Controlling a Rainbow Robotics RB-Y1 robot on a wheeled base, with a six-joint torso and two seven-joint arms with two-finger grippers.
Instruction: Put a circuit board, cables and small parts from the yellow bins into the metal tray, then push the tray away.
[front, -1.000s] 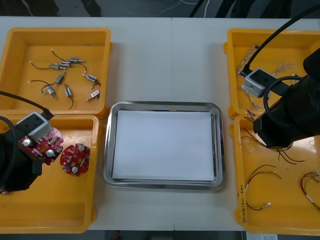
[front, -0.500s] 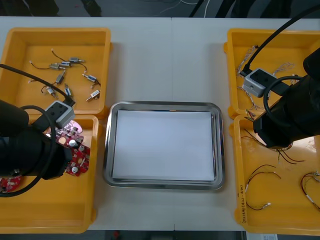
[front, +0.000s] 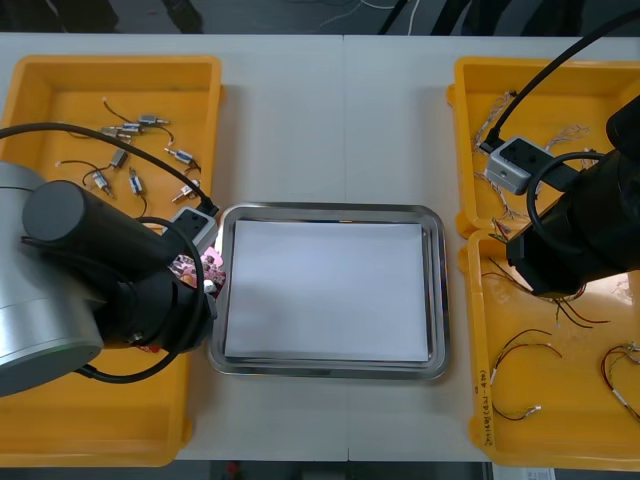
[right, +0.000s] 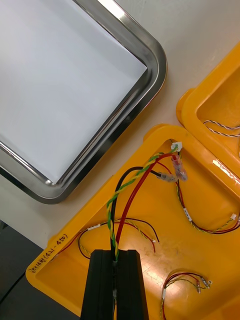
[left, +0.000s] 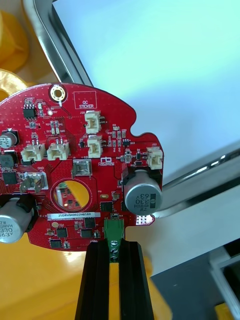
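**Item 1. Left gripper** (left: 114, 248): two flat-sided black fingers pinching the small green tab at the 6 o'clock edge of a circuit board (left: 80, 165).
- Board: round, glossy red, with a notched rim and a round hole near its middle. It carries white sockets, black chips and silver cylindrical capacitors.
- Place: at the 9 o'clock rim of the metal tray (front: 330, 209). It seems to be held over the lip between the tray and the near left bin (front: 100, 420), though its height is hard to judge.

**Item 2. Right gripper** (right: 116, 257): black fingers pressed onto a red and yellow cable (right: 131, 192).
- Cable: a twisted strand running with plain red and black wires, ending in clear sleeves and a white plug.
- Place: above the near right bin (front: 570, 430), at the tray's 4 o'clock. Loose cables (right: 185, 280) lie looped on the bin floor.

**Item 3. Metal tray**: a rounded rectangle with a polished steel rim and a matte white inside. It sits on the light table (front: 300, 120).

**Item 4. Far left bin** (front: 40, 80), at the tray's 10 o'clock: smooth yellow plastic. It holds scattered small metal parts (front: 130, 160) with thin wire tails.

**Item 5. Far right bin** (front: 470, 70), at the tray's 2 o'clock: holds thin twisted blue and white cables (right: 220, 129).
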